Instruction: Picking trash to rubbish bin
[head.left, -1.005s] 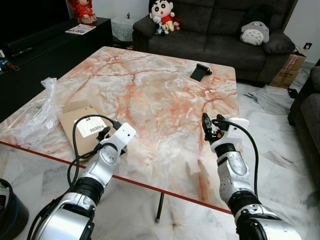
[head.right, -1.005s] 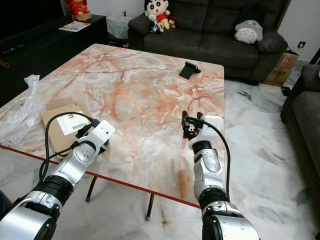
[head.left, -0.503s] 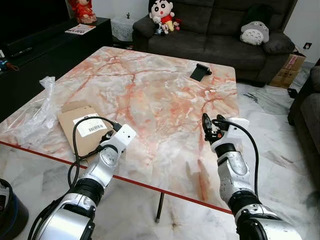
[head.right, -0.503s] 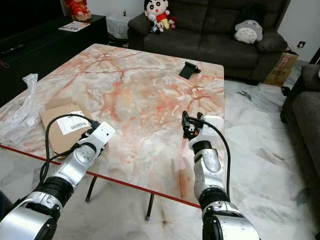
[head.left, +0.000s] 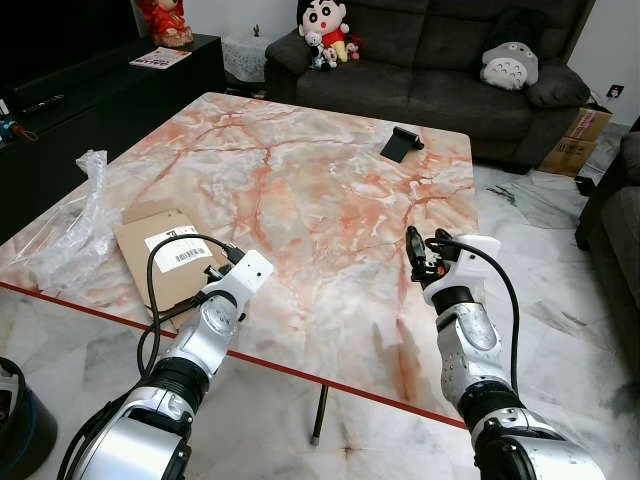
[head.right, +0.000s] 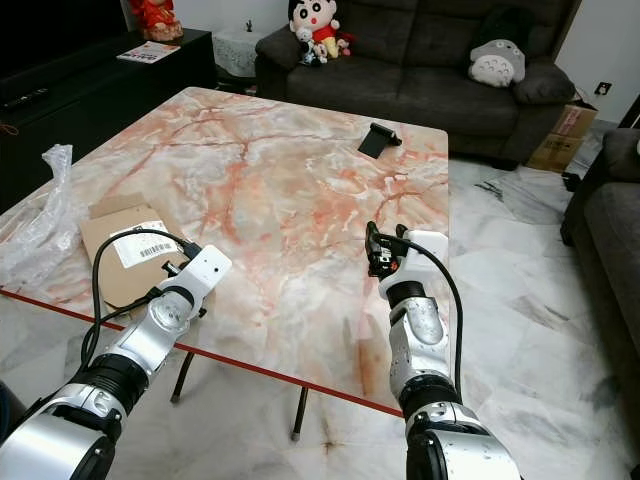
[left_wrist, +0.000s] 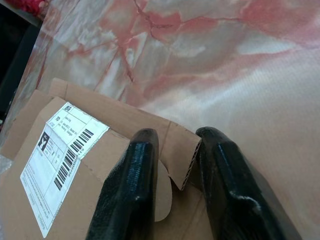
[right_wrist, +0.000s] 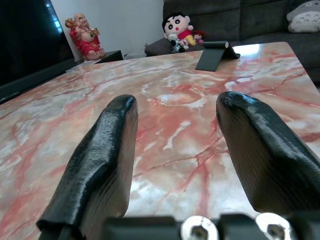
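My left tool (left_wrist: 172, 187) straddles the flap of the box (head.left: 160, 255) at the bench's (head.left: 300, 190) near-left edge, fingers narrowly parted; grip unclear. Plastic wrap (head.left: 75, 225) lies beside. Right tool (right_wrist: 177, 150) hovers open, empty.

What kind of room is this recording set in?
Most likely a home living room: a dark sofa with plush toys stands behind a large marble coffee table, and a low black media cabinet runs along the left side.

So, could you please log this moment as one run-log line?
left gripper: closing on cardboard flap edge | right gripper: open, idle over table | plastic wrap: untouched
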